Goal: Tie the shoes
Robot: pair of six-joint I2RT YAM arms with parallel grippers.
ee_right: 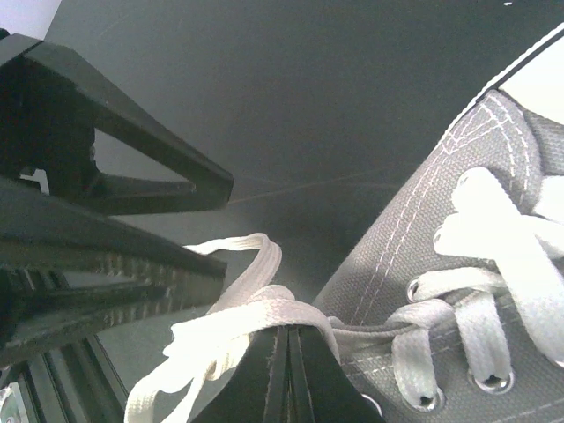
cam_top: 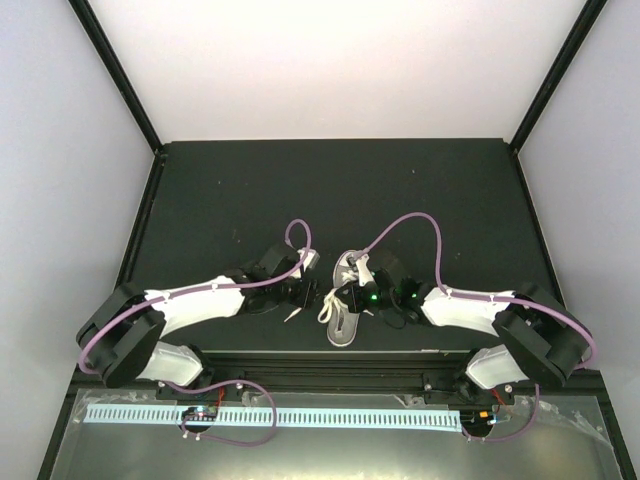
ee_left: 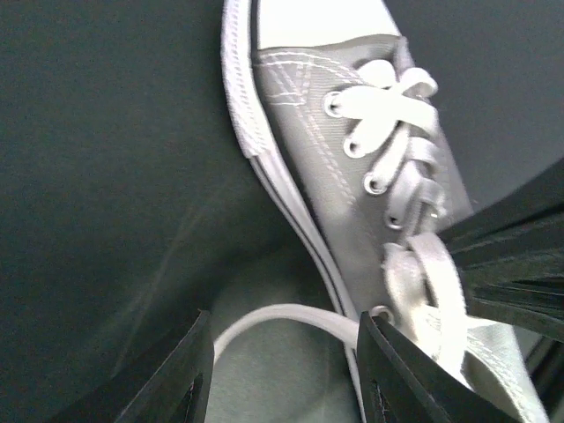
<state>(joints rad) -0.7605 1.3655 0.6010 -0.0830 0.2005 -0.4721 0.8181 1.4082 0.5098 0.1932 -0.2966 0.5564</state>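
A small grey canvas sneaker (cam_top: 347, 272) with a white sole and toe cap lies near the table's front edge, toe pointing away. It also shows in the left wrist view (ee_left: 326, 159) and the right wrist view (ee_right: 458, 229). My left gripper (cam_top: 303, 293) (ee_left: 286, 370) is open beside the shoe's left side. A loop of white lace (ee_left: 282, 315) runs across the gap between its fingers. My right gripper (cam_top: 352, 298) (ee_right: 288, 370) is shut at the shoe's top eyelets. White lace (ee_right: 264, 308) is bunched over its fingertips and pulled taut from an eyelet.
The black mat (cam_top: 330, 190) stretches behind the shoe. A black rail (cam_top: 320, 365) runs along the front edge. My left gripper's black body (ee_right: 97, 185) stands close to the left of my right gripper. A loose lace end (cam_top: 292, 315) lies left of the shoe.
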